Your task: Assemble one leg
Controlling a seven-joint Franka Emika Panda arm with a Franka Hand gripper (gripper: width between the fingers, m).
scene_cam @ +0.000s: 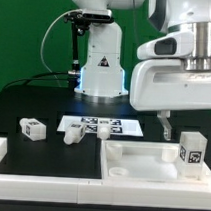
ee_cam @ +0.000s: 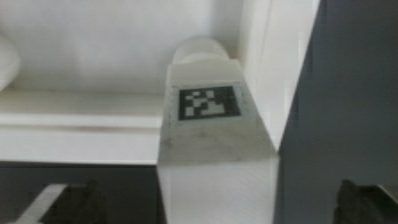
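Exterior view: fingers (scene_cam: 165, 126) low beside leg (scene_cam: 191, 151)

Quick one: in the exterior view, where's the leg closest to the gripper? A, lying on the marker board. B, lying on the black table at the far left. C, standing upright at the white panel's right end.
C: the leg stands upright with its tag toward the camera, at the exterior view's right end of the white panel.

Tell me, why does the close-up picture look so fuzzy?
Wrist view: the leg sits very close, soft and out of focus, its tag smeared. Exterior view: sharper, the dark table swallows shadows, white parts glare a little, and a bluish glow lights the arm's base.
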